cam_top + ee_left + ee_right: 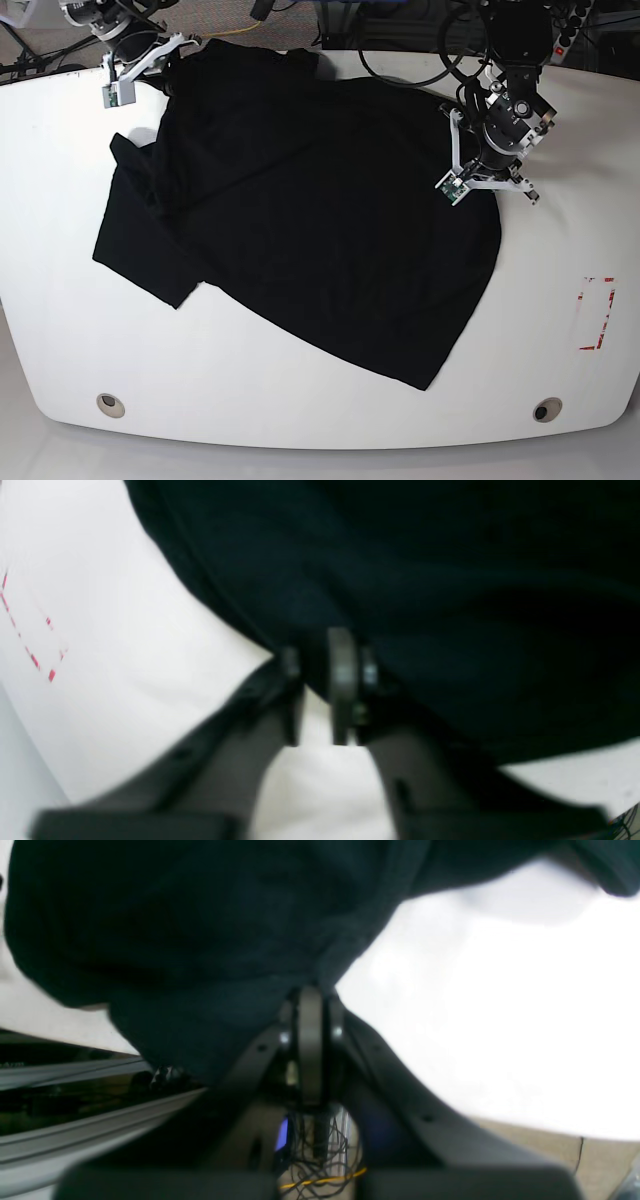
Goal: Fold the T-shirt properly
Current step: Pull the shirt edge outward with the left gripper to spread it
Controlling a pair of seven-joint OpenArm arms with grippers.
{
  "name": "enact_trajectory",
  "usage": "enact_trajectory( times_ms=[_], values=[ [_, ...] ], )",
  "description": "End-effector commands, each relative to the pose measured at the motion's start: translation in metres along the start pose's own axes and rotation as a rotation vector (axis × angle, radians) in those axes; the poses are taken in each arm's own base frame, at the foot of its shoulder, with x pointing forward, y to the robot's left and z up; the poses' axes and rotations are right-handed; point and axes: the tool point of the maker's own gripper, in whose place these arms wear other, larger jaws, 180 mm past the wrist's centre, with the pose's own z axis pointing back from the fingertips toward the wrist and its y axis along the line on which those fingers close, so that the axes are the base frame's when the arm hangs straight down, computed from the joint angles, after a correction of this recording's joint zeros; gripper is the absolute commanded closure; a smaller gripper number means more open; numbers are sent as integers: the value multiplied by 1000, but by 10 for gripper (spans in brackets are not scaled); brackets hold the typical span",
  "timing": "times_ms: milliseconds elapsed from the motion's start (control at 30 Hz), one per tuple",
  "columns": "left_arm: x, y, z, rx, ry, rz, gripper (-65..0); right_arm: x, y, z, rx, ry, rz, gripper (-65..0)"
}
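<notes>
The black T-shirt [300, 200] is lying spread and rumpled across the middle of the white table [300, 400], running from the upper left of the base view down toward the lower centre. The left gripper [320, 680] is sitting at the shirt's right edge with its jaws slightly parted — nothing between them. The right gripper [310, 1010] is pinching the shirt's edge at the top left corner — jaws fully closed on the fabric.
</notes>
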Motion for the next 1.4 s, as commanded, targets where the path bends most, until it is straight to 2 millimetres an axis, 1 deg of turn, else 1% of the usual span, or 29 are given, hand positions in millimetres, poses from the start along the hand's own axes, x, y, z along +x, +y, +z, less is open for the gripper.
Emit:
enact_trajectory(
  times_ms=[0,100,200,267,367,400,467,533,667,767,800,867,933,1067,1233,1367],
  values=[
    [6,10,5,36,-29,49,-160,9,3,4,11,-32,21,0],
    [1,20,7,57,-46,165,-199,11,8,0,28,-36,27,0],
    [-2,44,13,93,-94,278,-233,12,13,-4,47,-34,31,0],
    [-10,63,19,137,-104,337,-251,12,14,-4,48,-34,32,0],
    [-21,85,23,195,-112,432,-282,9,17,-7,63,-27,29,0],
    [-28,92,23,217,-104,469,-297,11,18,-8,67,-30,30,0],
    [-39,102,24,244,-92,512,-321,13,17,-10,68,-37,31,0],
    [-49,108,18,245,-76,556,-346,14,18,-11,70,-39,32,0],
    [-61,101,0,196,-49,612,-347,16,18,-11,70,-45,32,0],
    [-63,94,-13,153,-38,641,-349,21,18,-13,71,-56,39,0],
    [-62,92,-16,141,-39,649,-349,22,17,-13,70,-56,44,0],
    [-56,80,-24,101,-57,680,-350,23,16,-13,69,-55,49,0],
    [-50,76,-27,71,-92,705,-350,23,16,-13,69,-56,49,0],
    [-45,59,-43,-26,-129,775,-350,23,16,-13,68,-56,48,0],
    [-42,49,-58,-88,-133,821,-350,22,15,-13,66,-54,47,0],
    [-41,45,-64,-112,-130,837,-350,22,15,-12,66,-52,46,0]
  ],
)
